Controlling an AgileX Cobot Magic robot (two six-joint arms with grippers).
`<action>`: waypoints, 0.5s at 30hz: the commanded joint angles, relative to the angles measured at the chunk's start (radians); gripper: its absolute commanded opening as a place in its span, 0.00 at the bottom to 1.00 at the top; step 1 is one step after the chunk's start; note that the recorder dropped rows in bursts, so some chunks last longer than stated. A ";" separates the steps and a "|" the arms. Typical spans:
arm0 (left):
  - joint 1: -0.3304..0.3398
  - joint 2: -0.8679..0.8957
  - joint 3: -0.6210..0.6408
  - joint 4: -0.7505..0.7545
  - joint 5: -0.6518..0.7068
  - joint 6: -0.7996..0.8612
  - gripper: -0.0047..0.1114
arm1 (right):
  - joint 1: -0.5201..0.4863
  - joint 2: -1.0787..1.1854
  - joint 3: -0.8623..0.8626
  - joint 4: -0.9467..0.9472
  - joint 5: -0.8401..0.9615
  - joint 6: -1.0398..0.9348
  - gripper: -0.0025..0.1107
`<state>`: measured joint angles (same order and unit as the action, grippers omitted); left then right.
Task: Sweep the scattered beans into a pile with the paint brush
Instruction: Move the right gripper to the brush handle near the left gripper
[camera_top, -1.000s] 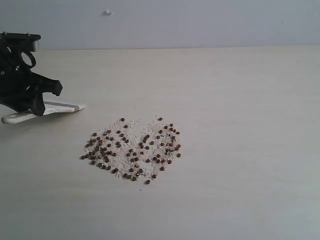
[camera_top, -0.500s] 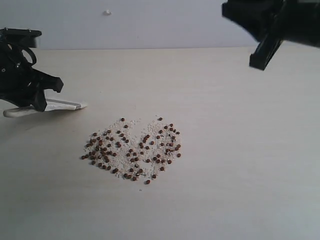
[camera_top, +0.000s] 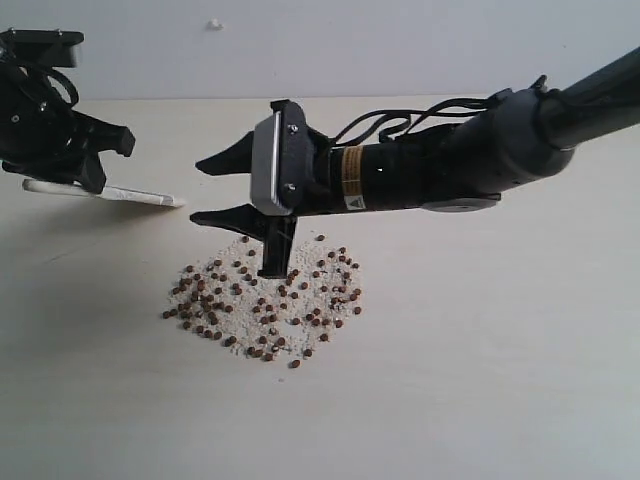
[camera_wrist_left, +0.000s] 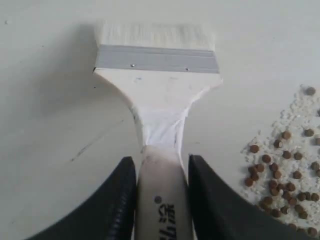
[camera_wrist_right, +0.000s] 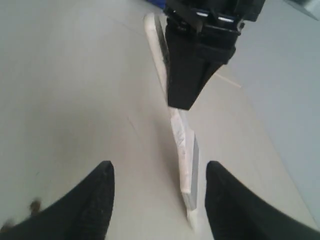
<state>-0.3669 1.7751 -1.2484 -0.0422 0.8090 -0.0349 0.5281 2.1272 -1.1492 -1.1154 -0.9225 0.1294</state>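
The paint brush (camera_top: 140, 196), pale-handled with a silver band and off-white bristles, hangs level just above the table at the left. My left gripper (camera_top: 95, 172) is shut on its handle. The left wrist view shows the brush (camera_wrist_left: 157, 95) with its handle pinched in the left gripper (camera_wrist_left: 161, 170). The beans (camera_top: 265, 300) lie scattered mid-table; some of these beans (camera_wrist_left: 285, 165) appear beside the brush. My right gripper (camera_top: 200, 192) reaches across above them, open, its tips near the bristle end. In the right wrist view the right gripper (camera_wrist_right: 160, 170) is open, with the brush (camera_wrist_right: 182, 145) edge-on just ahead.
White crumbs (camera_top: 262, 246) mingle with the beans. The right arm (camera_top: 450, 165) stretches low over the table from the right edge. The table's far edge (camera_top: 400, 97) meets a grey wall with a small white mark (camera_top: 215, 24).
The right arm came in from the upper right, swept across above the beans toward the brush, and its jaws opened. The left gripper raised the brush a little off the table.
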 joint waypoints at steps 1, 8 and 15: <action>-0.003 -0.013 -0.042 -0.019 0.018 0.006 0.04 | 0.032 0.058 -0.089 0.076 0.002 -0.005 0.48; -0.003 -0.013 -0.046 -0.031 0.014 0.014 0.04 | 0.066 0.222 -0.243 0.095 -0.011 0.008 0.48; -0.003 -0.013 -0.046 -0.045 0.008 0.016 0.04 | 0.106 0.289 -0.366 0.121 -0.003 0.086 0.48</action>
<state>-0.3669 1.7731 -1.2863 -0.0715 0.8300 -0.0262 0.6257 2.4008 -1.4769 -1.0226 -0.9222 0.1828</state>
